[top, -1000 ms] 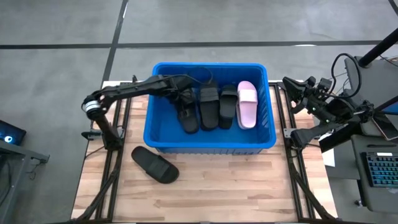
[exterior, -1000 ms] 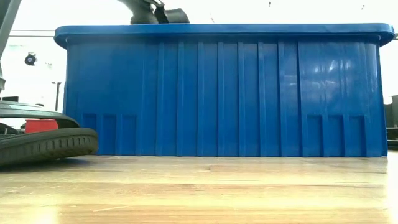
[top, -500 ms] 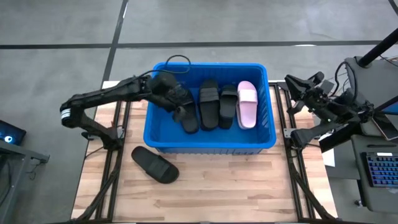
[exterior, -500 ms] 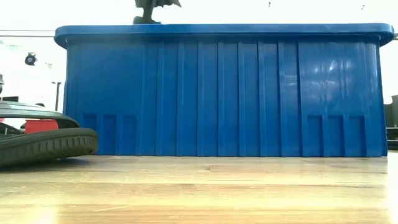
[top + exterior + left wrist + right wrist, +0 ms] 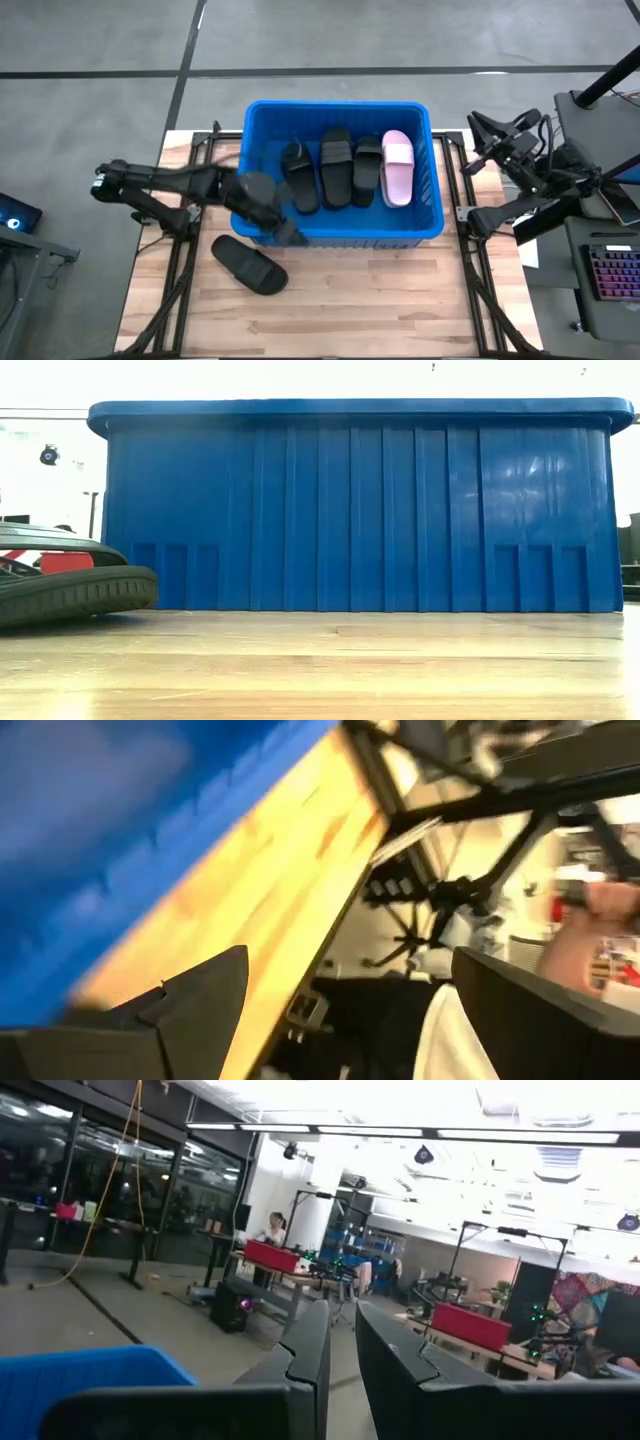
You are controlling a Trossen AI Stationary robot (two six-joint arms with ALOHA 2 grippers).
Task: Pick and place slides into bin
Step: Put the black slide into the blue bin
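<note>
One slide left outside the bin

Four slides [image 5: 340, 166], three black and one pink, lie in the bin [image 5: 336, 231]. Our left hand [image 5: 268, 210], fingers apart and empty, hangs over the bin's near-left corner; the right hand [image 5: 488, 128], nearly together, waits far right. We judge the next move: descend onto the last black slide [image 5: 248, 265] on the desk [image 5: 380, 300].
</note>
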